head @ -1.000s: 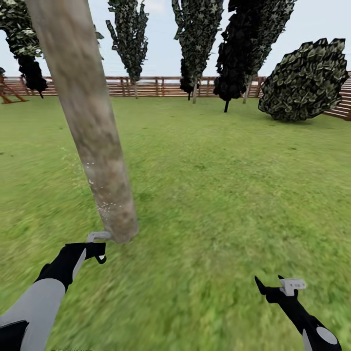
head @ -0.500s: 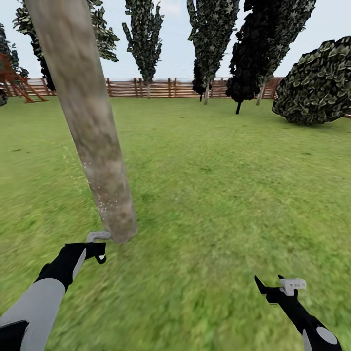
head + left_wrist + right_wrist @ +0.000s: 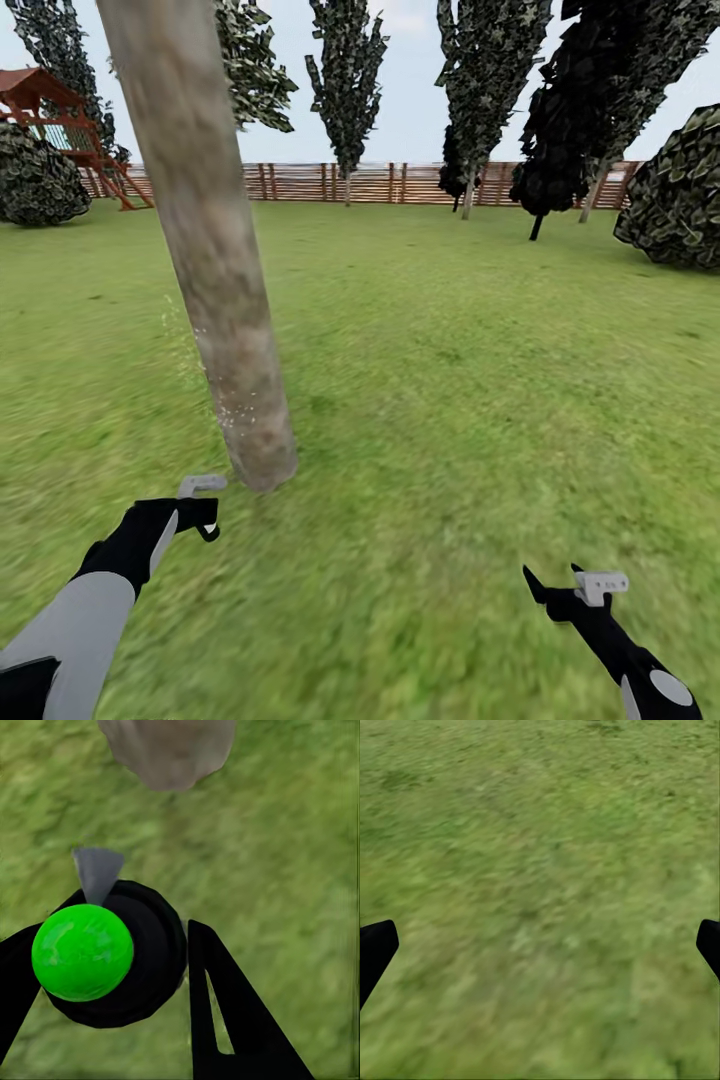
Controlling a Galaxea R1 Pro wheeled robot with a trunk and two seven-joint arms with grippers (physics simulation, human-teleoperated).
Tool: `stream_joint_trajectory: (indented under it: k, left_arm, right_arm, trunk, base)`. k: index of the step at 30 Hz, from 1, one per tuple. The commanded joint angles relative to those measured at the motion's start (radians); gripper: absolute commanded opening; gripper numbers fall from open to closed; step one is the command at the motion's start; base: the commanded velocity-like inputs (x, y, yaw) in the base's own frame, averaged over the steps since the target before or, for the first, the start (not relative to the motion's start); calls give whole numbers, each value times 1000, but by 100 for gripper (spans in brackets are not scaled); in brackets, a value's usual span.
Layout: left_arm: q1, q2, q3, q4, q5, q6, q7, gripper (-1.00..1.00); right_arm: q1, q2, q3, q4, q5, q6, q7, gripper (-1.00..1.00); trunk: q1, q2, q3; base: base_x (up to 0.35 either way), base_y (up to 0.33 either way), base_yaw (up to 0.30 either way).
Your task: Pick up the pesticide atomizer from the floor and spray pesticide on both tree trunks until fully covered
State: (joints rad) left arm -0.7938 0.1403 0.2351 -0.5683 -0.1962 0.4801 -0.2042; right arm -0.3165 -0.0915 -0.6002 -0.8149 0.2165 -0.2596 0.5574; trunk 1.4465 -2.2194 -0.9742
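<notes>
- Standing on the grass lawn (image 3: 450, 400) of the garden, the robot faces a thick, leaning, grey-brown tree trunk (image 3: 215, 250) that climbs from about 7 o'clock near the head view's centre to 11 o'clock at its upper edge.
- The left hand (image 3: 200, 505), low at 8 o'clock in the head view, is pinching the pesticide atomizer (image 3: 112, 952); in the left wrist view its dark round body with a bright green ball sits between the two black fingers (image 3: 232, 1020), and a small grey nozzle (image 3: 97, 874) points toward the base of the trunk (image 3: 169, 750).
- In the head view a pale grey piece sticks out at the top of the left hand, just beside the foot of the trunk but apart from it.
- Fine white specks of pesticide (image 3: 225, 410) dot the trunk's lower part and drift over the grass at its 9 o'clock side.
- The right hand (image 3: 575, 590) hangs at 5 o'clock over bare grass, well apart from the trunk; in the right wrist view its dark fingertips (image 3: 376, 949) sit at opposite edges, spread wide with nothing between them.
- A brown slatted wooden fence (image 3: 400, 183) closes the lawn at 12 o'clock, with thin-trunked dark-leaved trees (image 3: 345, 90) before it.
- A red-roofed wooden play structure (image 3: 60, 110) stands at 10 o'clock beside a round dark bush (image 3: 35, 185), and another dark bush (image 3: 680, 195) sits at 2 o'clock.
</notes>
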Motion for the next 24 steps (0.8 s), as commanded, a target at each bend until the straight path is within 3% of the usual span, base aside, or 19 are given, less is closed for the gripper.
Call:
stream_joint_trajectory:
  k: [1, 9, 13, 15, 20, 24]
  left_arm:
    - [-1, -2, 9, -6, -12, 4, -9, -100]
    - [-18, 2, 6, -19, -16, 24, -20, -100]
    - [-114, -7, -39, -28, -17, 90, -24, -100]
    - [-189, -8, -79, -31, -16, 166, -24, -100]
    - [-288, 1, -89, -30, -17, 229, -26, -100]
    - [-325, 17, -90, -29, -20, 263, -27, -100]
  right_arm:
    - [-1, 0, -5, 1, 11, -7, 4, 100]
    - [-1, -1, -5, 0, 11, -7, 4, 100]
    - [-1, -1, -6, -1, 11, -7, 4, 100]
    - [-1, -1, -6, -2, 11, -7, 4, 100]
    - [-1, -1, -6, -3, 11, -7, 4, 100]
    - [-1, -1, -6, -2, 11, -7, 4, 100]
  trunk:
    - [0, 0, -1]
    - [0, 0, -1]
    - [0, 0, -1]
    - [0, 0, -1]
    - [0, 0, 1]
    - [0, 0, 2]
  base:
    - [96, -116, 61]
    - [17, -20, 11]
    - [0, 0, 0]
    - [0, 0, -10]
    - [0, 0, -184]
    - [0, 0, -38]
